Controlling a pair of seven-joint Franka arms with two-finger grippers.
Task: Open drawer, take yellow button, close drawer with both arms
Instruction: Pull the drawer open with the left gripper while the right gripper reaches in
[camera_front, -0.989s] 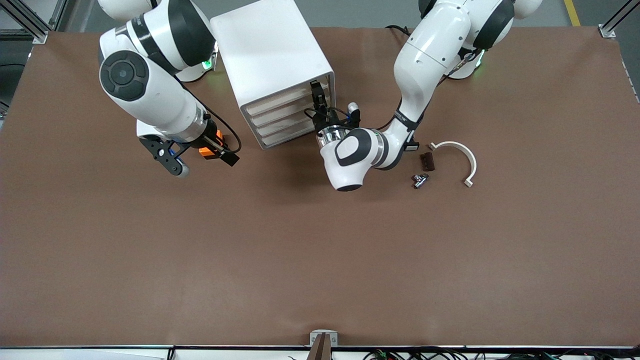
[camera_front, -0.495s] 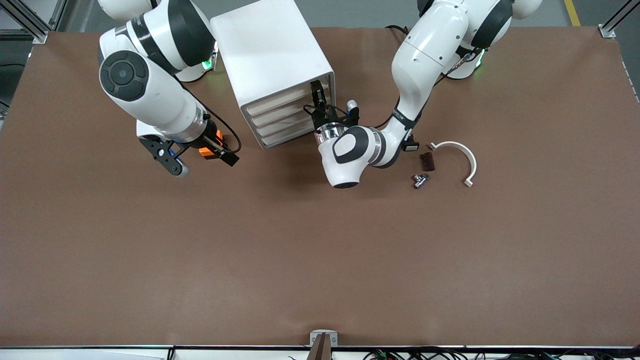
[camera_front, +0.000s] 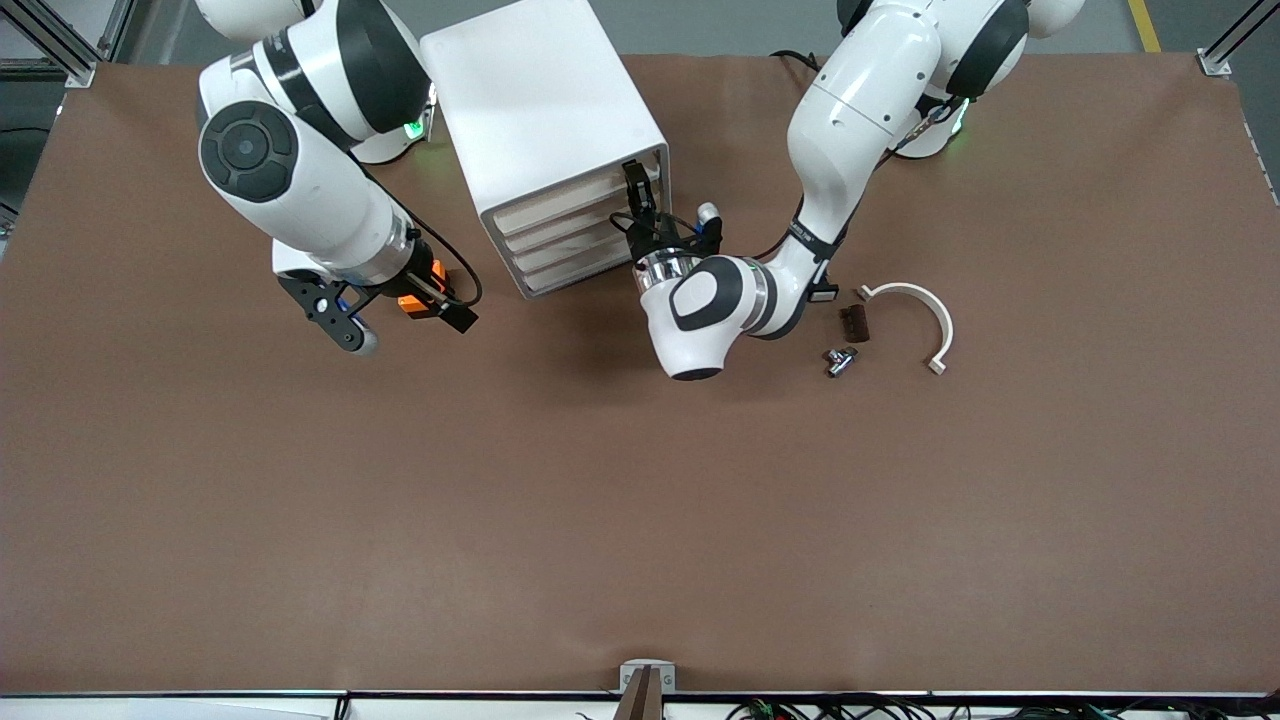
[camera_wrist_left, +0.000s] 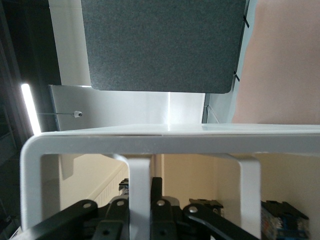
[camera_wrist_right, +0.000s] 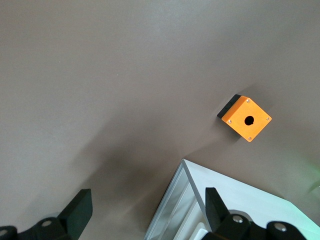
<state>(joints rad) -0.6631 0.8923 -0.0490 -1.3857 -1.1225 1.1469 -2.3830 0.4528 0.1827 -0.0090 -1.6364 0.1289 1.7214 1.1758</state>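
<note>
The white drawer cabinet (camera_front: 545, 120) stands near the robots' bases, its drawer fronts (camera_front: 560, 235) all flush. My left gripper (camera_front: 634, 195) is at the uppermost drawer's front. In the left wrist view the left gripper (camera_wrist_left: 140, 200) is shut on a white handle bar (camera_wrist_left: 140, 175), one black finger (camera_wrist_left: 157, 187) pressed against it. My right gripper (camera_front: 405, 325) hangs open over the table beside the cabinet, toward the right arm's end. In the right wrist view the right gripper (camera_wrist_right: 147, 205) holds nothing. The button is out of view.
An orange box with a black hole (camera_wrist_right: 245, 118) sits on the table under the right gripper, next to the cabinet's corner (camera_wrist_right: 197, 200). Toward the left arm's end lie a white curved piece (camera_front: 930, 310), a small brown part (camera_front: 854, 323) and a small metal part (camera_front: 838, 360).
The left gripper's fingers have closed onto the drawer handle, and its wrist has shifted slightly. The right arm has not moved.
</note>
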